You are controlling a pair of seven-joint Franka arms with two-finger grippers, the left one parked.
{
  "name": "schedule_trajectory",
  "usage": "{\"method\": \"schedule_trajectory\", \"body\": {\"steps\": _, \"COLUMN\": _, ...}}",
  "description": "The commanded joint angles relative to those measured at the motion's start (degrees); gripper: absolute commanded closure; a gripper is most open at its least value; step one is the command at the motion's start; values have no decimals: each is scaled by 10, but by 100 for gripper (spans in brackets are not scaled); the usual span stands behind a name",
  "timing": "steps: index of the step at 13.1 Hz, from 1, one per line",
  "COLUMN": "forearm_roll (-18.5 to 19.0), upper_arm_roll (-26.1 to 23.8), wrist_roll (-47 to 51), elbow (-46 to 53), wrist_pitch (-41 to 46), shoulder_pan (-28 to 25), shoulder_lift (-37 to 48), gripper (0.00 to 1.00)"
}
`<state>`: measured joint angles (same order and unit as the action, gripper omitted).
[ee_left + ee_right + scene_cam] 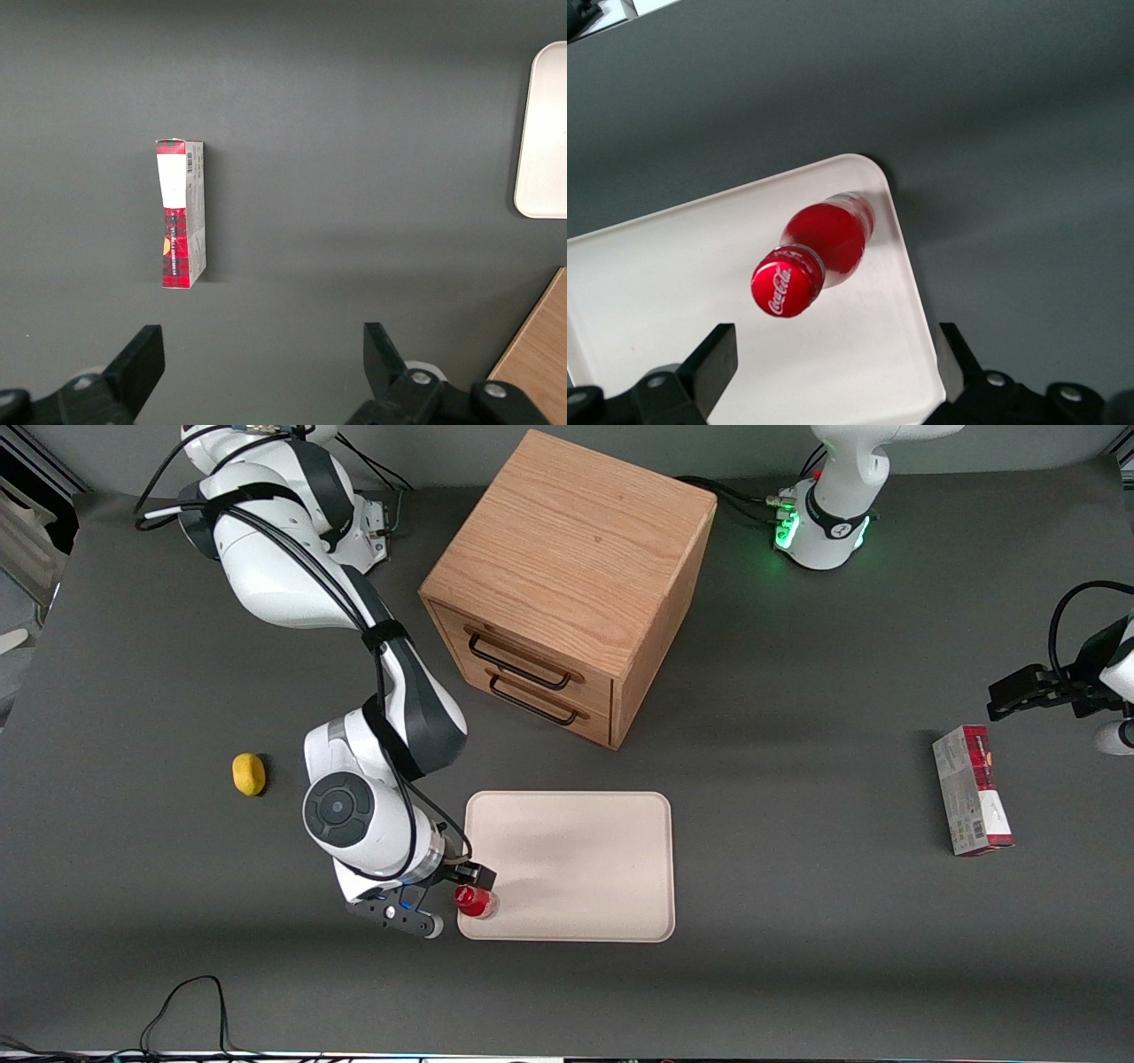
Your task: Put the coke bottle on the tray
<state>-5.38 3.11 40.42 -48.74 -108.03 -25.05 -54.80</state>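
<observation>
The coke bottle [476, 902] is small and red with a red cap. It stands upright on the cream tray [585, 850], in the tray's corner nearest the front camera at the working arm's end. The right wrist view looks down on the bottle [819, 243] and the tray's rim [908, 266]. My right gripper [454, 902] is open, just above and beside the bottle. In the right wrist view the gripper [833, 372] has its fingers spread wide with only bare tray between them, clear of the bottle. An edge of the tray also shows in the left wrist view [545, 133].
A wooden drawer cabinet [567, 584] stands farther from the front camera than the tray. A yellow lemon [249, 773] lies toward the working arm's end. A red-and-grey carton [972, 790] lies toward the parked arm's end and shows in the left wrist view [180, 212].
</observation>
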Motion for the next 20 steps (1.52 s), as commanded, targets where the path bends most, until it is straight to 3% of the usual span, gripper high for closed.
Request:
{"method": "schedule_trajectory", "body": {"steps": 1, "forearm_roll": -9, "upper_arm_roll": 0, "wrist_roll": 11, "elbow": 19, "wrist_pitch": -3, "shoulder_pan": 0, "shoulder_lift": -11, "gripper": 0}}
{"method": "schedule_trajectory", "body": {"steps": 4, "forearm_roll": 0, "upper_arm_roll": 2, "wrist_roll": 2, "elbow": 19, "wrist_pitch": 11, "shoulder_pan": -1, "shoulder_lift": -5, "gripper": 0}}
{"method": "schedule_trajectory", "body": {"steps": 7, "forearm_roll": 43, "upper_arm_roll": -1, "wrist_roll": -17, "elbow": 20, "wrist_pitch": 78, "shoulder_pan": -10, "shoulder_lift": 5, "gripper": 0}}
{"method": "schedule_trajectory", "body": {"steps": 13, "forearm_roll": 41, "upper_arm_roll": 3, "wrist_roll": -186, "elbow": 17, "wrist_pitch": 233, "shoulder_pan": -4, "shoulder_lift": 92, "gripper": 0}}
{"method": "schedule_trajectory", "body": {"steps": 17, "forearm_roll": 41, "upper_arm_roll": 8, "wrist_roll": -269, "elbow": -183, "wrist_pitch": 237, "shoulder_pan": 19, "shoulder_lift": 243, "gripper": 0}}
{"method": "schedule_trajectory", "body": {"steps": 20, "forearm_roll": 40, "upper_arm_roll": 13, "wrist_roll": -327, "elbow": -399, "wrist_pitch": 145, "shoulder_pan": 63, "shoulder_lift": 403, "gripper": 0}}
